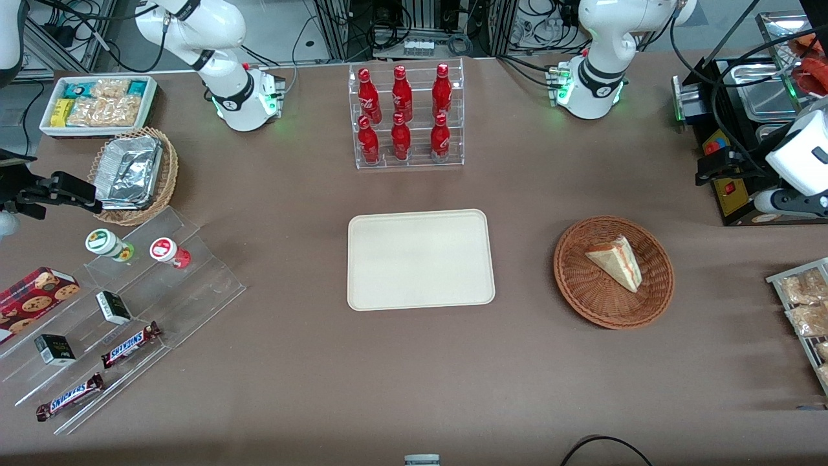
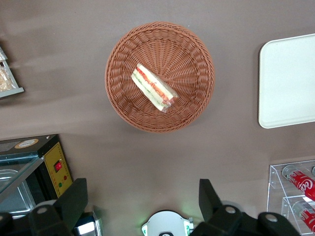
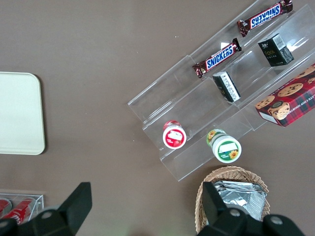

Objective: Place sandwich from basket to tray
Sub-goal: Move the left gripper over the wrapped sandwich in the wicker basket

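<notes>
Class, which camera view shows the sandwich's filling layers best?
The left wrist view: the open gripper is high above the basket, showing the sandwich's cut edge. The front view shows mostly bread; the right wrist view misses it.

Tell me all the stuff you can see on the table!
Sandwich: one, beige wedge, in the basket.
Basket: one, reddish-brown, toward the working arm's end.
Tray: one, cream, mid-table, bare.
Bottles: six, red, in a clear rack.
Snickers: two, brown, on clear steps.
Cups: two, green and red lids, on the steps.
Foil container: one, silver, in a tan basket.
Gripper: one, black, open, above the table, holding nothing.
</notes>
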You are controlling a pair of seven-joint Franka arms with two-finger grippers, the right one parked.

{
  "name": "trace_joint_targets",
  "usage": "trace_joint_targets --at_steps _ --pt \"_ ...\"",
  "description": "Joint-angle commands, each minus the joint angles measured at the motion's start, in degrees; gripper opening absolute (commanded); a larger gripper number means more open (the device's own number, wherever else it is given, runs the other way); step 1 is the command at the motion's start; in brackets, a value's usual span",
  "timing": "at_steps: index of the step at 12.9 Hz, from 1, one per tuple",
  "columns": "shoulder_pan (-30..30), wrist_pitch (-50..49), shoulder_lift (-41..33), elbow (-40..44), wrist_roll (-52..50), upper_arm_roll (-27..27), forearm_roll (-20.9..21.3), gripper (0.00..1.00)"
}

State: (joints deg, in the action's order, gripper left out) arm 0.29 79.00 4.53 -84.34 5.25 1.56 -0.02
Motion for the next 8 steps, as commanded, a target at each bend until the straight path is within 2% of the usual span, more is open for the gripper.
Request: trace_joint_targets --at_steps 1,4,8 --pt "0.3 1.2 -0.7 -0.6 0.5 0.0 0.9 1.00" --pt "0.4 1.7 1.4 -1.9 0.5 0.0 1.3 1.00" --pt "0.4 13.1 1.0 -12.0 -0.4 0.0 1.3 1.00"
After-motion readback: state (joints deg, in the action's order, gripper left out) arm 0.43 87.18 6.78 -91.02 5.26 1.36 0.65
